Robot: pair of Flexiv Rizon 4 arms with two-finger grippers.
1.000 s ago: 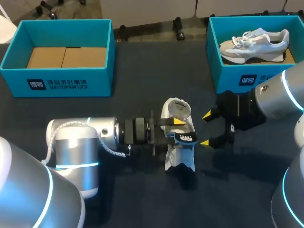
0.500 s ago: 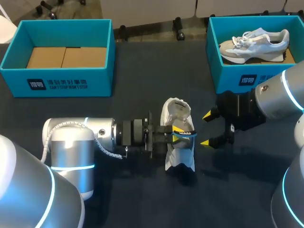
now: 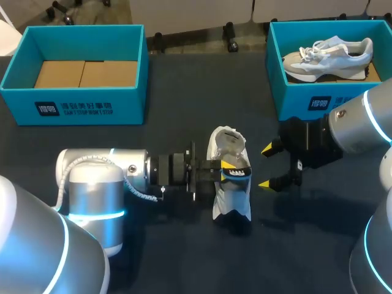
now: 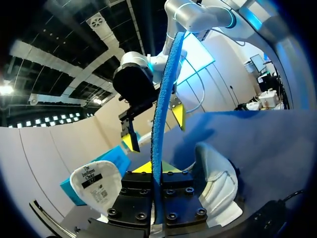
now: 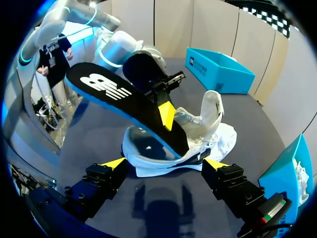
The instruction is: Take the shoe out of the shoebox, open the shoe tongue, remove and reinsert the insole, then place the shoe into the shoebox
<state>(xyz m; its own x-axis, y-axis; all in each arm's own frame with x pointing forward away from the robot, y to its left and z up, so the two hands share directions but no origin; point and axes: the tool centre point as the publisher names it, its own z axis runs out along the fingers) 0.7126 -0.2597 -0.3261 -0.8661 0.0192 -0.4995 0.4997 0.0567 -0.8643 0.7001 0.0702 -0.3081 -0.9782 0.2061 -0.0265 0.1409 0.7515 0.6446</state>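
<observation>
Progress near the midpoint, by the look of it: white mesh sports shoe out of its box and lying on the dark table between both grippers, tongue standing open, black foam insole with blue edge clenched in the left gripper, one end in the shoe's opening, the other raised. Released and spread, right gripper just beside the shoe. Seemingly left: seating the insole, then boxing the shoe, perhaps in the empty teal cardboard shoebox. Against a second ago: insole turned more edge-on and drawn slightly toward the left wrist; right gripper unmoved.
</observation>
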